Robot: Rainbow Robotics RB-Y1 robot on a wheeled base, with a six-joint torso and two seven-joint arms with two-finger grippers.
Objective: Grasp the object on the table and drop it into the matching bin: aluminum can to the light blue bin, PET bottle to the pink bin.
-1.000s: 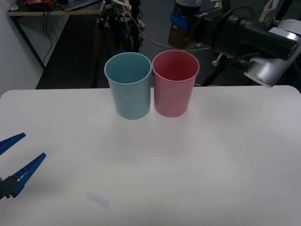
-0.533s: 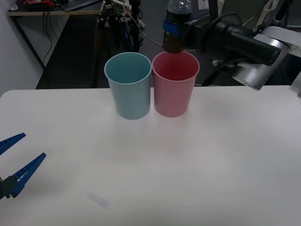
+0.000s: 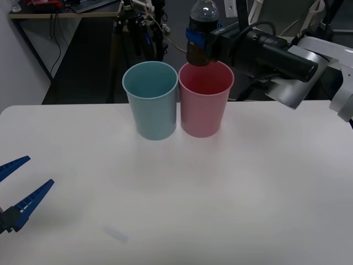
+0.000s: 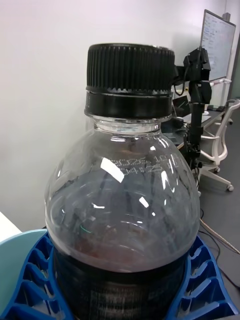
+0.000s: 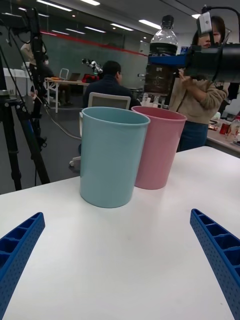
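Note:
The PET bottle (image 3: 201, 32), clear with a dark cap and a dark label, hangs upright over the far rim of the pink bin (image 3: 204, 102). My right gripper (image 3: 199, 43) is shut on its body, its arm reaching in from the right. In the right wrist view the bottle (image 4: 125, 200) sits between blue ribbed fingers (image 4: 30, 280). The light blue bin (image 3: 150, 102) touches the pink bin's left side on the white table (image 3: 231, 193). My left gripper (image 3: 16, 190) rests open at the table's left front. Its wrist view shows the light blue bin (image 5: 112, 155), pink bin (image 5: 160, 147) and held bottle (image 5: 161, 65).
A tripod (image 3: 124, 33) and a desk (image 3: 66, 11) stand behind the table's far edge. A small pale scrap (image 3: 117, 234) lies near the front of the table. People are in the room behind the bins.
My right arm has carried the bottle leftward, staying above the pink bin's far rim. The left gripper has stayed still.

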